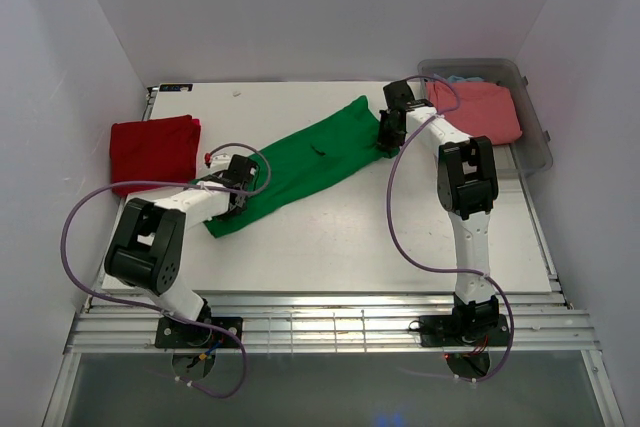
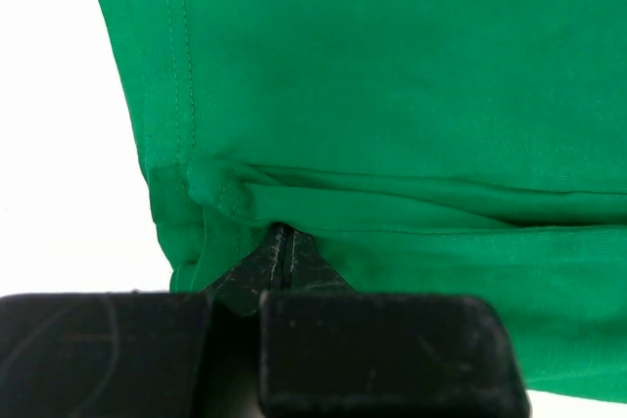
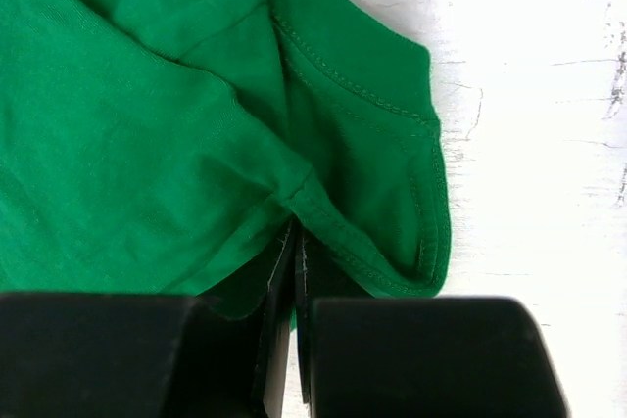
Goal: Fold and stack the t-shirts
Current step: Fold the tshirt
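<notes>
A bright green t-shirt (image 1: 300, 162) lies stretched in a long diagonal band across the white table (image 1: 400, 237), from lower left to upper right. My left gripper (image 1: 236, 197) is shut on its lower left end; in the left wrist view the cloth (image 2: 392, 95) bunches into the closed jaws of that gripper (image 2: 279, 242). My right gripper (image 1: 385, 132) is shut on the upper right end, where a stitched hem (image 3: 392, 105) folds around the closed tips of the gripper (image 3: 297, 237). A folded deep red t-shirt (image 1: 152, 149) rests at the table's left. A salmon-pink t-shirt (image 1: 480, 112) lies in the bin.
A clear plastic bin (image 1: 535, 132) stands at the back right, with a bit of light blue cloth (image 1: 462, 78) showing behind the pink one. White walls close in the table on three sides. Purple cables loop from both arms.
</notes>
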`<action>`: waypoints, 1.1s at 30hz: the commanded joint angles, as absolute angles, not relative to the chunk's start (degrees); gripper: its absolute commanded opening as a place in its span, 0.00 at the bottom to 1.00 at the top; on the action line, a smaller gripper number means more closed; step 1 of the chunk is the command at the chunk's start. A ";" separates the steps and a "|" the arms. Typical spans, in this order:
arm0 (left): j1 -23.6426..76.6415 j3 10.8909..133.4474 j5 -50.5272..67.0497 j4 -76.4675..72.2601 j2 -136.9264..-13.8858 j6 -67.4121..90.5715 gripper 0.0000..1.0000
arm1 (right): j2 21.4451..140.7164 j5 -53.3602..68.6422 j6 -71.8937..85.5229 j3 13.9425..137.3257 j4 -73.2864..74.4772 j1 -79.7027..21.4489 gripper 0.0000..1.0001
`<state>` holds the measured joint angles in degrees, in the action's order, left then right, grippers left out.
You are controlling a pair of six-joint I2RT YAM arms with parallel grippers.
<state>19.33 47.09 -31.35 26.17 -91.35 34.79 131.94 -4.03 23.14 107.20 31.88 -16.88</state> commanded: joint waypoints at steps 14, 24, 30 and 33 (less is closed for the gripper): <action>39.53 50.27 -12.06 37.97 -108.80 49.74 0.00 | 135.96 -5.63 22.67 119.26 39.37 -16.79 0.08; 54.66 48.69 -5.63 38.58 -109.78 57.92 0.00 | 139.57 -5.01 23.38 119.98 39.11 -16.79 0.08; 62.74 47.99 -2.99 39.29 -108.02 61.69 0.00 | 141.50 -4.13 23.82 119.27 37.88 -16.88 0.08; 66.09 48.69 -1.85 39.64 -109.24 62.40 0.00 | 142.21 -3.78 23.99 119.18 37.09 -17.14 0.08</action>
<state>61.76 54.54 -39.57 42.41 -100.33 54.50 138.41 -4.51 23.62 118.74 37.15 -16.88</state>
